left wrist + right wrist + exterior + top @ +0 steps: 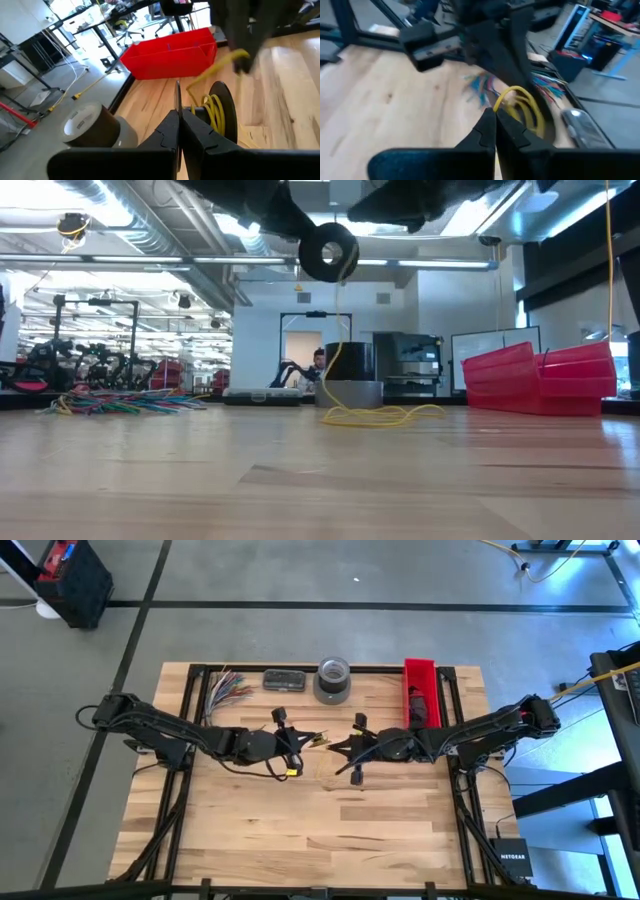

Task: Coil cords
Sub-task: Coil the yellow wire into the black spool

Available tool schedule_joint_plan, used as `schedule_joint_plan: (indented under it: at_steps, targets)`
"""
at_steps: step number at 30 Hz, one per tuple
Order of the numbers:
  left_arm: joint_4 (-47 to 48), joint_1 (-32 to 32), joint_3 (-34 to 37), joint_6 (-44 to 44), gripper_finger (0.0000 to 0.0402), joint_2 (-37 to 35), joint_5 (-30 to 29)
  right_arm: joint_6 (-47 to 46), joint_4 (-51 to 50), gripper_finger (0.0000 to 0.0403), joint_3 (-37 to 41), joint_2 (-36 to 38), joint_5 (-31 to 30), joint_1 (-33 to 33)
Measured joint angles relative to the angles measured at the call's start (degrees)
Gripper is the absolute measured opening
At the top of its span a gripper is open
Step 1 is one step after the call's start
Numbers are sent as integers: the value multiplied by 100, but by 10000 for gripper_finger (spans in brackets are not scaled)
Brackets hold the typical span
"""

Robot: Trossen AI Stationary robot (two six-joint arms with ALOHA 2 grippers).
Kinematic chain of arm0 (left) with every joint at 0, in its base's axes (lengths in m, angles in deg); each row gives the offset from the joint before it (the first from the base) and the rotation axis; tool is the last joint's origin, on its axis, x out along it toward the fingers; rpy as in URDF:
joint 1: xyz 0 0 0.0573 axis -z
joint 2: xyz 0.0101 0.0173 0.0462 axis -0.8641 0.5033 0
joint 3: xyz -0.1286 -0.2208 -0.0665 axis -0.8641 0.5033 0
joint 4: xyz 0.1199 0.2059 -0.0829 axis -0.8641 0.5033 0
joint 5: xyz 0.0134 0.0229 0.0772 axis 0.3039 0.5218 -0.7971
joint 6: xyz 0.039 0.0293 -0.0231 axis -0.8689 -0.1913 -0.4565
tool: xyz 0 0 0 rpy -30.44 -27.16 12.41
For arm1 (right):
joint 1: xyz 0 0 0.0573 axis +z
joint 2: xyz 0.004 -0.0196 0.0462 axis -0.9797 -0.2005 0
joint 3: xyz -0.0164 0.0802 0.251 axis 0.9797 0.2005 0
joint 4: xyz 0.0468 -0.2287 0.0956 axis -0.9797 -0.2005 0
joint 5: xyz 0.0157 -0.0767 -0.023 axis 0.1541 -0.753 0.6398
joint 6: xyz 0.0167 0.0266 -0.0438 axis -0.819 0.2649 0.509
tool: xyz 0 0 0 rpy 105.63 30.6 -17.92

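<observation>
Hovering above the middle of the wooden table: both arms, reaching inward from either side, grippers well clear of the surface. Left gripper noted with fingers pressed together on a thin edge of the black spool, seen in its wrist view just past the fingertips. Yellow cord wound in several turns around that spool, one strand running up and away toward the other arm. Right gripper recorded with fingers fully pressed together, nipping the yellow cord at a loop just ahead of its tips; same loops and dark disc visible in the right wrist view. From table height, spool seen as a dark ring held high in the air, a yellow strand hanging down from it to a loose heap of cord lying on the wood near the grey tape roll. Along the far edge of the table: fan of multicoloured wires at the left, small dark flat box beside it, tape roll, then red bin toward the right. Person visible far off in the room behind, partly hidden by the tape roll.
</observation>
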Motion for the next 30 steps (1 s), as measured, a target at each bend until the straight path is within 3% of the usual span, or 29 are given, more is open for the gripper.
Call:
schedule_joint_plan:
  at_steps: [4,14,20,30]
  targets:
    - [-9,-69,0,34,1,42,-2,-104,506,1,0,-278,294,2]
    - [-312,-96,0,226,1,74,6,80,1506,1,-2,-924,243,2]
    - [-508,-98,0,372,1,74,628,297,1937,1,-2,-1222,54,2]
    - [-830,-46,9,441,1,60,530,1485,1444,6,-7,-1309,-52,99]
